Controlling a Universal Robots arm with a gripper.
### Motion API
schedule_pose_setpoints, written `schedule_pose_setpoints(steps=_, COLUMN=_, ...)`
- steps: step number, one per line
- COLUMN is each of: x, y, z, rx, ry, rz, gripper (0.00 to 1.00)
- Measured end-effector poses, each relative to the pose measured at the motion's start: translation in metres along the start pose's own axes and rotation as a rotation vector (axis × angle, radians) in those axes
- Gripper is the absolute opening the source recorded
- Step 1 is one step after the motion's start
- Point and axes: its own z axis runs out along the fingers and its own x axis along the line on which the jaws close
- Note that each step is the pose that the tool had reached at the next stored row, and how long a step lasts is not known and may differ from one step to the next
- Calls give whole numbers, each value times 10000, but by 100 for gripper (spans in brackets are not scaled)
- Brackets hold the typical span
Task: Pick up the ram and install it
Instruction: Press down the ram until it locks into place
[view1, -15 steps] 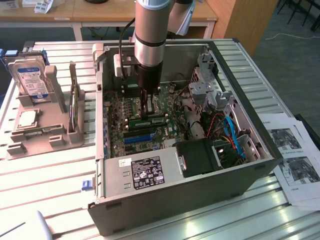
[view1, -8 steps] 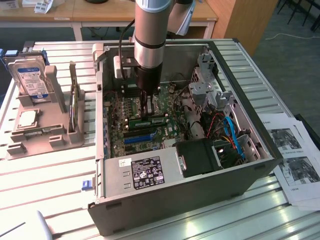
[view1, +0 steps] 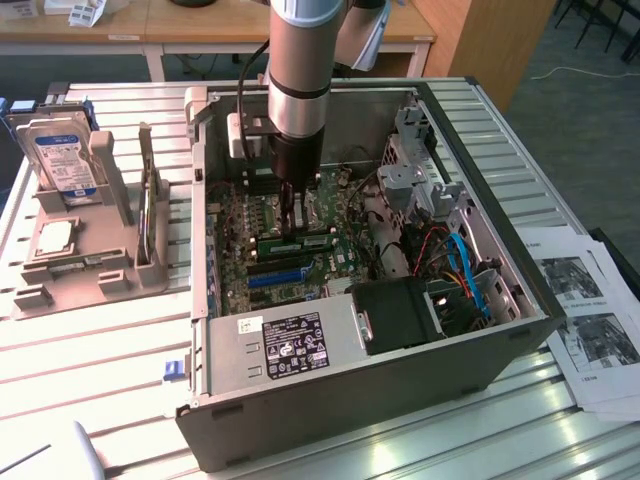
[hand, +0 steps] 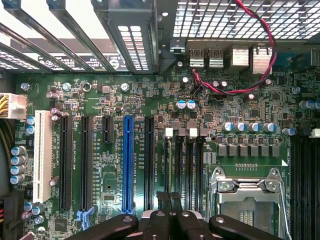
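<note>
My gripper (view1: 291, 228) is down inside the open computer case (view1: 330, 400), its fingers closed together just above the ram (view1: 300, 243), which lies along the green motherboard (hand: 150, 100) beside a blue slot (hand: 128, 162). The case sits on a ribbed metal tabletop (view1: 90, 370) (a hard drive (view1: 65, 158) stands in a grey holder towards the exterior view's left); wooden desks stand behind.

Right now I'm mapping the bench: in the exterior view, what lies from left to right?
Hard drive → grey holder → open computer case with the arm reaching in → printed papers.
</note>
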Motion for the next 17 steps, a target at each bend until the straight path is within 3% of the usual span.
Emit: schedule_pose_setpoints(steps=17, x=0, y=-1, z=27, rx=3, ry=-5, rz=0, gripper=10)
